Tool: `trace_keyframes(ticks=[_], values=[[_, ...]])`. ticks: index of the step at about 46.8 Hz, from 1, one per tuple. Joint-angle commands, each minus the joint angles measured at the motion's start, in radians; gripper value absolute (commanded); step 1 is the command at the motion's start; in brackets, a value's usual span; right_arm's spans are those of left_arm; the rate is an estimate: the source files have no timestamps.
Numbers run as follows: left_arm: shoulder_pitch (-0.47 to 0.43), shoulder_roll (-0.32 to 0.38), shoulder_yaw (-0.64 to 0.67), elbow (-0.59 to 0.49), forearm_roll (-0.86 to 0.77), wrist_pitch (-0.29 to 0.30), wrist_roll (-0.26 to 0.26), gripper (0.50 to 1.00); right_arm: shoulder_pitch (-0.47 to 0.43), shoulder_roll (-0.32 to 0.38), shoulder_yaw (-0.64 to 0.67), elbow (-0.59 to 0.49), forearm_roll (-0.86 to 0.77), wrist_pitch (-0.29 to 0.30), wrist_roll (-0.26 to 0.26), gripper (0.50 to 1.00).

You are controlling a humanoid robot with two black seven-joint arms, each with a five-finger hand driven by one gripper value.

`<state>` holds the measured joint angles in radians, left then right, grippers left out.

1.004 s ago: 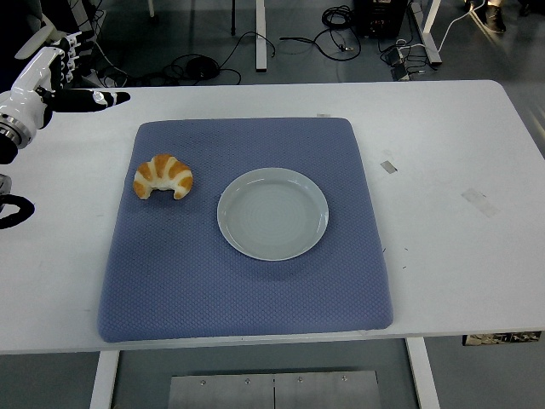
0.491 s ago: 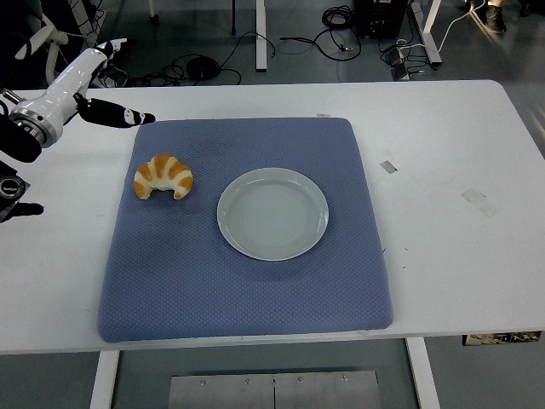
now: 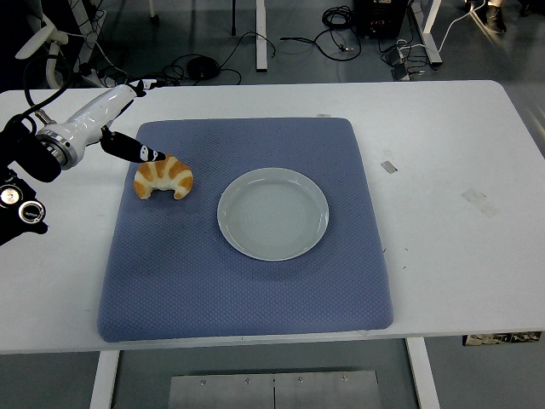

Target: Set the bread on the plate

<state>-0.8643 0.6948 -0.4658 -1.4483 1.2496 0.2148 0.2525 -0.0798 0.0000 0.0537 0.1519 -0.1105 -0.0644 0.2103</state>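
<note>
A grey floor strewn with cables lay behind the white table [image 3: 443, 145]. On it a blue mat [image 3: 247, 281] carried an empty plate [image 3: 272, 213] near its middle and the bread [image 3: 163, 177] — a croissant — just left of the plate, apart from it. The left hand [image 3: 115, 123] hovered at the bread's upper left, fingers spread, thumb close above the crust — probably set to close around it. Nothing was gripped.

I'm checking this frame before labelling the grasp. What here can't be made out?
- Head view: whether the left hand touches the croissant; its dark thumb tip ends right at the bread's edge.
- Head view: the left arm's upper part, cut off by the picture's left edge.
- Right arm: outside the picture.
- The plate is fully visible.
</note>
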Motion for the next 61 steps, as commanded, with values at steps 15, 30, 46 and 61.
trace_keyframes(ticks=[15,30,46,61], values=[[-0.045,-0.001,0.087,0.019,0.034,-0.061,0.042,0.966,0.000,0.000,0.000,0.000,0.000,0.000,0.000,1.000],[-0.093,-0.004,0.246,0.034,0.119,0.095,0.027,0.954,0.000,0.000,0.000,0.000,0.000,0.000,0.000,1.000],[-0.088,-0.029,0.308,0.094,0.142,0.149,-0.004,0.939,0.000,0.000,0.000,0.000,0.000,0.000,0.000,1.000],[-0.085,-0.060,0.332,0.123,0.126,0.169,-0.021,0.889,0.000,0.000,0.000,0.000,0.000,0.000,0.000,1.000]])
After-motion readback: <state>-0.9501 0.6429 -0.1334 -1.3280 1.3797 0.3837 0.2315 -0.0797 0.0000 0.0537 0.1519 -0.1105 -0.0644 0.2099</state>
